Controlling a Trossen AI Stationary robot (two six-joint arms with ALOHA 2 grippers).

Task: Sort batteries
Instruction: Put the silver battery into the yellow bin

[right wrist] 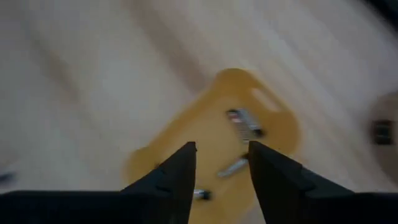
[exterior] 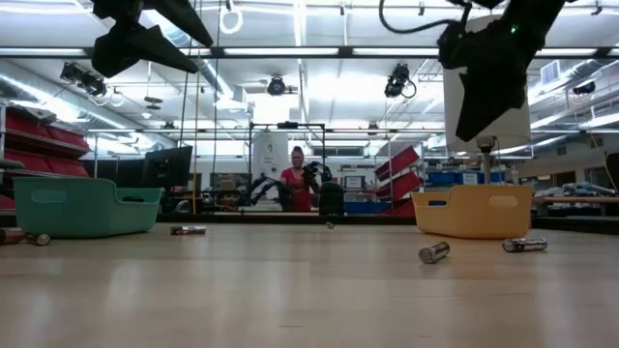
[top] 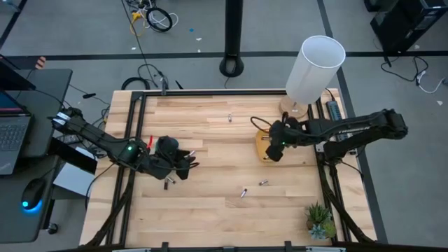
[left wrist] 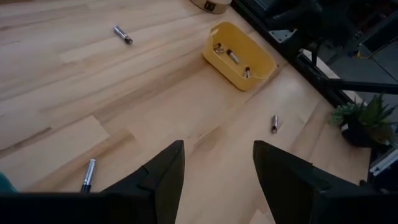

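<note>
Four batteries (right wrist: 244, 122) lie in the yellow tray (right wrist: 186, 140) at the tabletop's (top: 210, 140) right; others are scattered loose. The right gripper (right wrist: 221, 165) hovers above the tray, jaws apart, empty. The left gripper (left wrist: 217, 171) hangs half open over the tabletop's left.

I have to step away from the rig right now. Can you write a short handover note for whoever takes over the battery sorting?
Right gripper: open, empty, above the yellow tray.
Left gripper: open, empty, over the table's left part near the green tray.
Done: four batteries lie in the yellow tray.
Left: loose batteries on the table, one far from the trays, one near the plant, one by the left gripper, and more near the green tray. What the green tray holds cannot be seen.
</note>
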